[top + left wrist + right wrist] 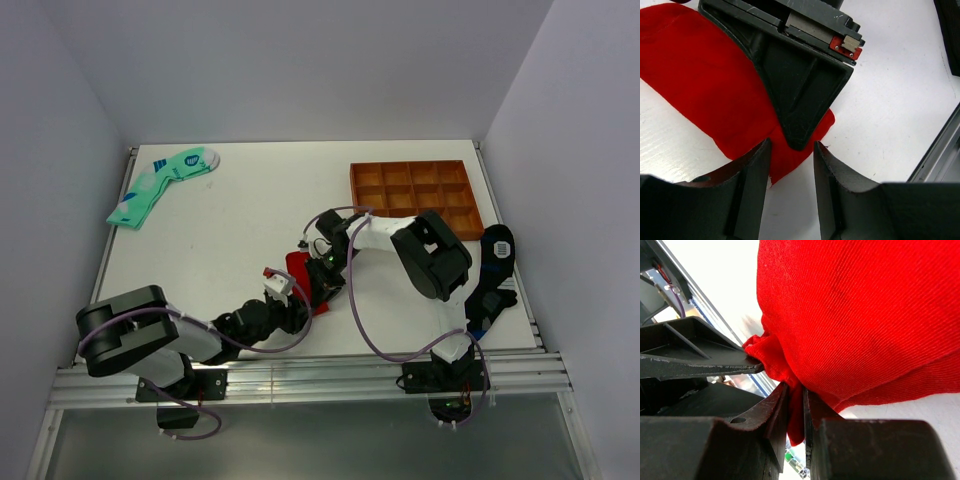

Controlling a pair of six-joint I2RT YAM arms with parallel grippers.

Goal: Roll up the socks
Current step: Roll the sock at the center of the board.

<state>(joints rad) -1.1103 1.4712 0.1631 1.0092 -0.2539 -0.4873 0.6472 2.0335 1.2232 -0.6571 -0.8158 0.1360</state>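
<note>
You see a mint-green sock [163, 184] with blue marks lying flat near the far left corner of your white table [250, 220]. Toward the far right sits a brown tray [354, 186] divided into a grid of compartments. Just nearer than the tray, along the right edge, lies a black sock [497, 262] with a white pattern. A metal rail [300, 385] runs along the near edge.

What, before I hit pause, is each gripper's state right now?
Left gripper: open, fingers either side of the socks' edge, not gripping.
Right gripper: closed, pinching the socks.
</note>
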